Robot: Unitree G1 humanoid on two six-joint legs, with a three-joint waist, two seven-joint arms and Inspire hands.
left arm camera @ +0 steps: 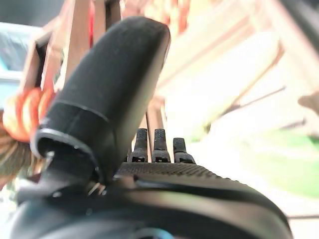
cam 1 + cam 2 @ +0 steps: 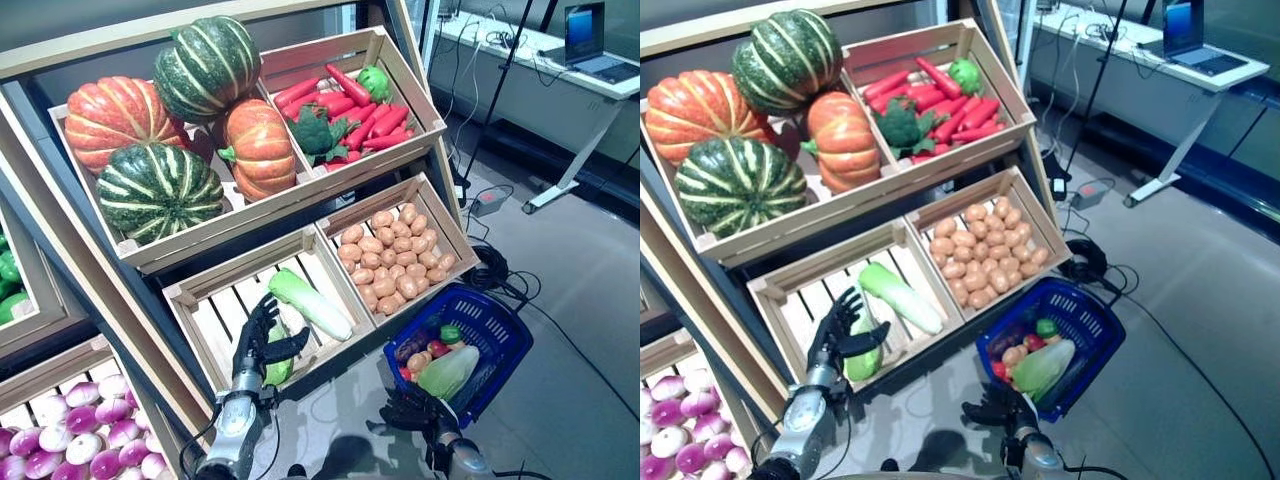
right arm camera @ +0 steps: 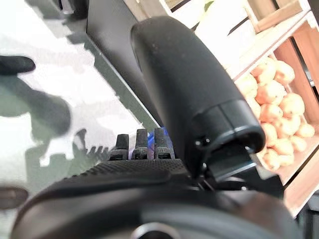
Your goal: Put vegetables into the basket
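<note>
In the left eye view, the left hand (image 2: 258,345) reaches into the lower slatted crate (image 2: 200,300), fingers spread, over a green vegetable (image 2: 279,368); a pale cabbage (image 2: 310,303) lies beside it. The right hand (image 2: 420,410) is open at the rim of the blue basket (image 2: 500,340), which holds several vegetables. The left wrist view shows its fingers (image 1: 154,144) straight. The right wrist view shows potatoes (image 3: 276,119) in a crate.

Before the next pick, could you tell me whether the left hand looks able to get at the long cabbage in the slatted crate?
Probably yes: the left hand is already in the crate, open, with the cabbage lying uncovered beside it.
</note>
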